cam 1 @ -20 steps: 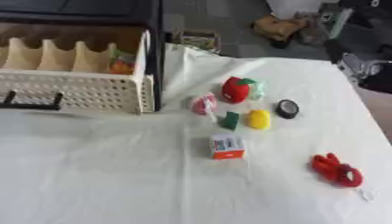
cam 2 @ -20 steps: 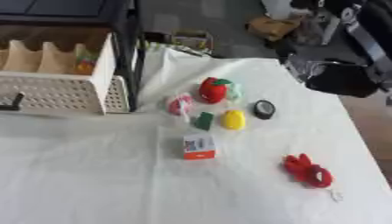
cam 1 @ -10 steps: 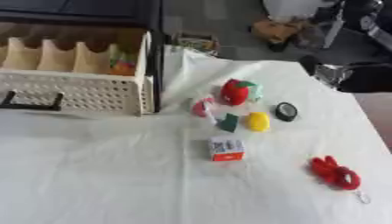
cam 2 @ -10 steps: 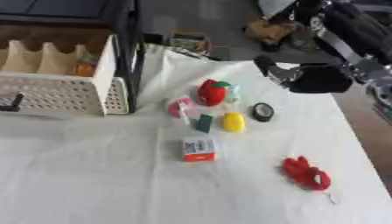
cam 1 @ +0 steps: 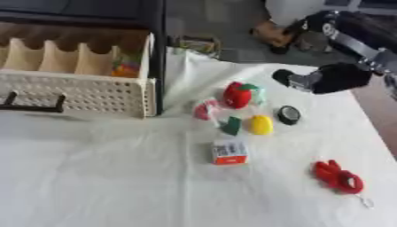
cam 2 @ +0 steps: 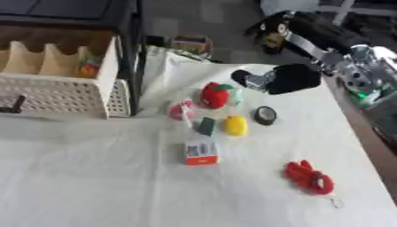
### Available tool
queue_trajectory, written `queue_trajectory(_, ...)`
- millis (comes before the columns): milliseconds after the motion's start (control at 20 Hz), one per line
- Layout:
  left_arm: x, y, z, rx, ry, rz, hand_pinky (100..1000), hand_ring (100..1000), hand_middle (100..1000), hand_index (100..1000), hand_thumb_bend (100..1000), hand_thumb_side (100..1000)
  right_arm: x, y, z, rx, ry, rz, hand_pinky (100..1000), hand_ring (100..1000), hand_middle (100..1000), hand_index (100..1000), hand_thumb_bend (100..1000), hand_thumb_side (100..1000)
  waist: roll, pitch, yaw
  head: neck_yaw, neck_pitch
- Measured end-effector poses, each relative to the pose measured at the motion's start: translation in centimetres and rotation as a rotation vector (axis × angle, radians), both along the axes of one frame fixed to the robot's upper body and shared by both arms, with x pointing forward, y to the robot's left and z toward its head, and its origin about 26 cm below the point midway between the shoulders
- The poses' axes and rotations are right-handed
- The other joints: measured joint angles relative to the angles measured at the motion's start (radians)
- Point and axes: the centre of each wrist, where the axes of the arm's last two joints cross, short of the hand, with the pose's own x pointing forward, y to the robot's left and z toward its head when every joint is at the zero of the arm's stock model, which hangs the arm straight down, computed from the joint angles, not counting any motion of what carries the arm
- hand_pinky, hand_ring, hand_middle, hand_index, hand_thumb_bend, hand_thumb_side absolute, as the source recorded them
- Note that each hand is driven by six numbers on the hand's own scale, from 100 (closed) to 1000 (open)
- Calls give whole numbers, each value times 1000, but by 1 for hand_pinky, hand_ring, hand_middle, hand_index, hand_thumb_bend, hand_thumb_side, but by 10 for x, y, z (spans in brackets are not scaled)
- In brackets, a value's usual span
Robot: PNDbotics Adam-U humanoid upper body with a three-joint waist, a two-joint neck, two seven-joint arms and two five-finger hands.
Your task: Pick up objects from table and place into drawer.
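Right hand [cam 2: 281,79] near red, green-topped toy [cam 2: 216,95].

Evenly, brightly lit from overhead; soft throughout, nothing crisp. Faint short shadows under the small items on the white table [cam 1: 116,177]. Smeared with motion blur at the right hand [cam 2: 283,79].

Right hand [cam 2: 283,79] now nearer red toy [cam 2: 214,95].
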Motion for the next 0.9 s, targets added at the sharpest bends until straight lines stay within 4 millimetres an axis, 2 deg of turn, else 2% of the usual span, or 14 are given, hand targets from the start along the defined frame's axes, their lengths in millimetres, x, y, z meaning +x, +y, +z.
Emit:
queue_trajectory(300,0,-1,-1,-5,11,-6,232,100,125,740,100,312,8,9,-2,-25,104,-2,880,811,677,875,466,660,-1,-1,3,-3,-1)
queue_trajectory(400,0,-1,-2,-4,13,-8,230,100,122,726,100,311,8,9,-2,-37,133,-6,881,819,678,871,484,619,-2,-2,4,-5,-1)
queue_trajectory(900,1,-4,-4,-20,35,-25,228,100,121,719,100,315,30,24,-19,-89,321,-48,875,820,659,828,485,575,-8,-2,16,-15,-1)
